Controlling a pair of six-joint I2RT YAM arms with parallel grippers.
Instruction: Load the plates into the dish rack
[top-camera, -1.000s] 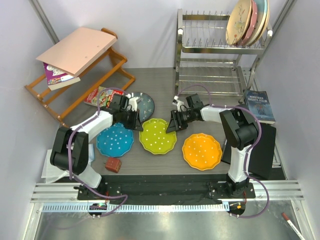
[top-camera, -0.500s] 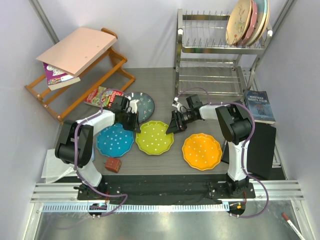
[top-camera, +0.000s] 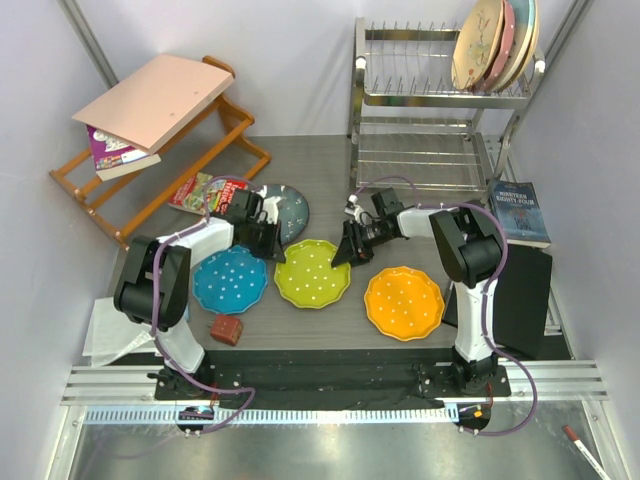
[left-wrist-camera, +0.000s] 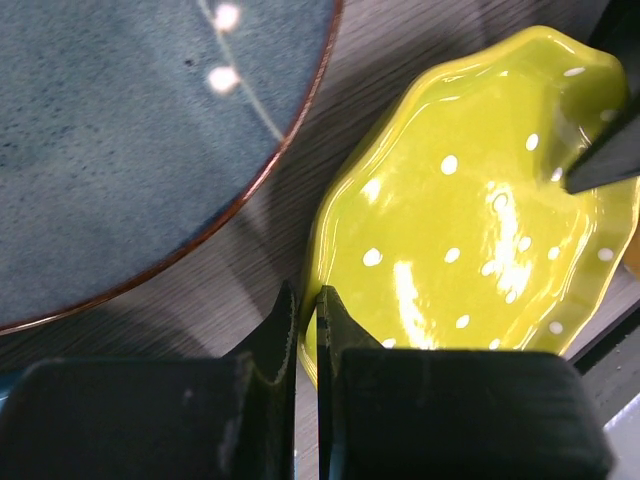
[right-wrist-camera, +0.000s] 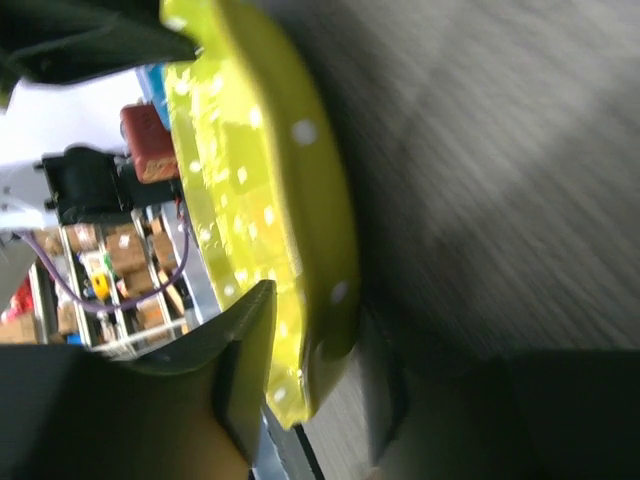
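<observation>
The lime green plate (top-camera: 313, 272) lies mid-table between the blue plate (top-camera: 230, 280) and the orange plate (top-camera: 403, 302). The dark grey-blue plate (top-camera: 285, 210) lies behind them. My right gripper (top-camera: 345, 256) is closing on the green plate's right rim (right-wrist-camera: 260, 180), one finger over it and one under, and that edge is raised off the table. My left gripper (top-camera: 272, 248) is shut on the green plate's left rim (left-wrist-camera: 480, 220), beside the dark plate (left-wrist-camera: 130, 130). The chrome dish rack (top-camera: 425, 100) stands at the back right.
Cream, pink and pale blue plates (top-camera: 495, 45) stand in the rack's top tier. A slanted wooden shelf (top-camera: 165, 150) with a book is at the back left, with a magazine (top-camera: 205, 190) by it. A small brown block (top-camera: 226, 329) sits near the front, and a dark book (top-camera: 522, 212) lies at the right.
My left gripper has moved slightly right with the green plate's left rim. My right gripper's jaws have narrowed on the opposite rim, and the plate shifted slightly.
</observation>
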